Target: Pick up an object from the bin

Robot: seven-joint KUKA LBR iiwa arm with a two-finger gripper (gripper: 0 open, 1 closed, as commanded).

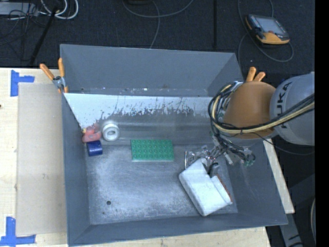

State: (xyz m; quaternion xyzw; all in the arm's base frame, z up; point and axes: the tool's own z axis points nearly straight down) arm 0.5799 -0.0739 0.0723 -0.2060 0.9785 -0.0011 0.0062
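The gripper [208, 163] hangs over a white rectangular block [204, 192], right of a flat green studded plastic plate [152, 150]; how wide it stands cannot be told.

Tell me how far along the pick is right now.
Done: the gripper is down in the bin, at the upper end of the white block near the right wall. In hand: securing that block; a firm grip can't be confirmed, and it lies on the floor. Left: lifting it out. The green plate, blue block, pink piece and white roll sit apart, further left.
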